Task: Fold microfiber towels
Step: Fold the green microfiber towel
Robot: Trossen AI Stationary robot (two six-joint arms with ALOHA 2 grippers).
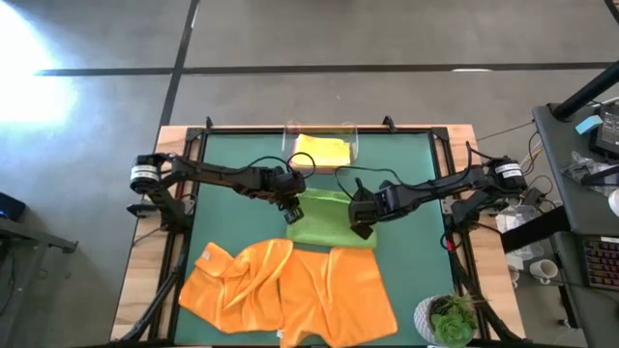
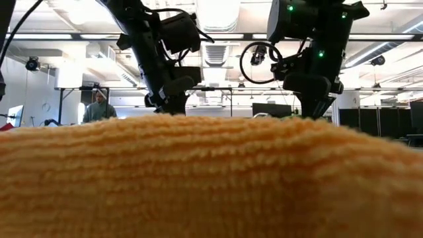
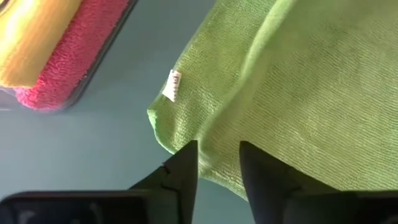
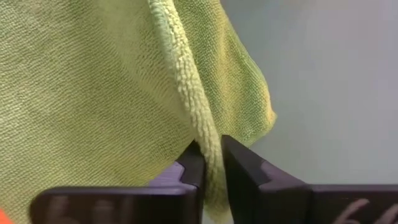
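A green towel (image 1: 332,224) lies at the table's middle, partly folded. My left gripper (image 1: 293,207) is at its left edge and my right gripper (image 1: 361,228) at its right edge, the left one partly open, the right one nearly shut on it. A yellow towel (image 1: 322,149) lies on a pink towel (image 3: 65,65) in a clear tray (image 1: 288,141) at the far edge. Two orange towels (image 1: 237,285) (image 1: 338,290) lie crumpled at the near edge. In the low view the orange cloth (image 2: 211,178) hides both grippers' fingertips. My left gripper has the green towel's edge (image 3: 217,158) between its two fingers, close to the corner with the white tag (image 3: 173,84). The fingers (image 3: 186,171) come from above. How many layers are between them, I cannot tell. My right gripper pinches a raised fold of the green towel (image 4: 208,146) between its two fingers (image 4: 239,162), near the towel's right corner (image 4: 264,118). The fingers come from above. The cloth runs up from the fingers in a ridge.
A potted plant (image 1: 448,319) stands at the near right corner. The green mat (image 1: 406,164) shows bare on either side of the tray. A person (image 2: 99,106) stands in the room beyond the table.
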